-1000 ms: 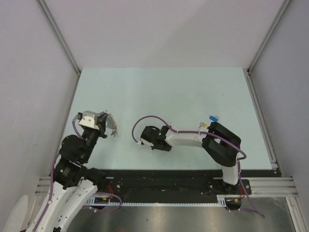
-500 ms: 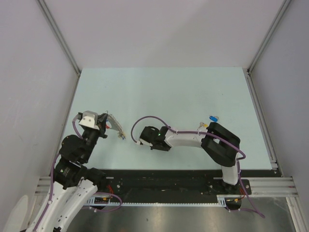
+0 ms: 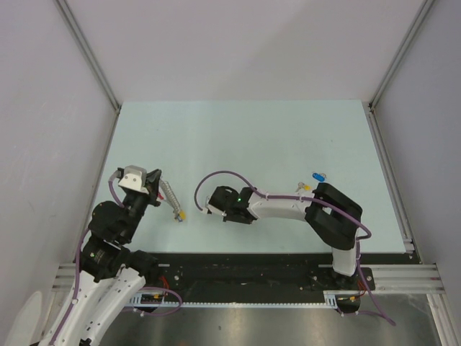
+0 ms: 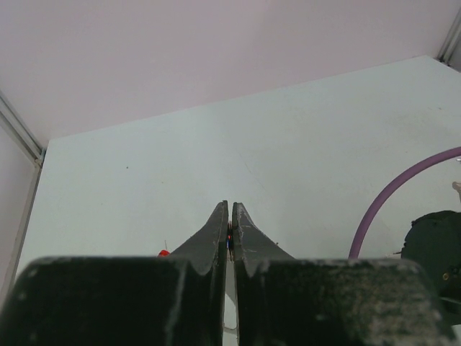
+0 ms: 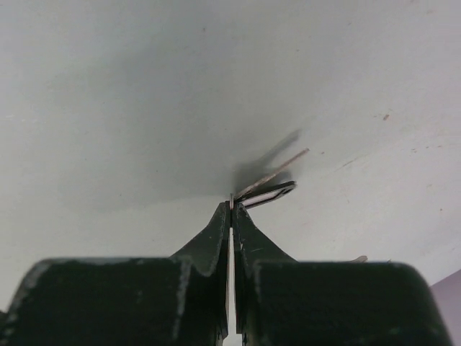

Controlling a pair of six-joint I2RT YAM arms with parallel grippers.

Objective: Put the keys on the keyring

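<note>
a, worktop [image 3: 252,137]: pale, smooth, matt sheet, finely specked and faintly scuffed in close view. b, left pincer [image 4: 230,207] and right pincer [image 5: 230,209]: black plastic fingers, matt, slightly grainy, worn grey along the edges. c, keyring [image 3: 168,194]: dull grey metal, a red sliver showing between the left fingers; its yellow tag [image 3: 180,214] is plastic. d, key [image 5: 268,192]: thin bright metal, blurred, with a dark face and glinting edge. e, blue tag [image 3: 316,176], near the worktop's right edge: plastic, whitish end, finish too small to judge. f, arm shells [image 3: 277,209]: white and black, semi-gloss; cable [image 3: 223,173]: smooth purple sheath.
</note>
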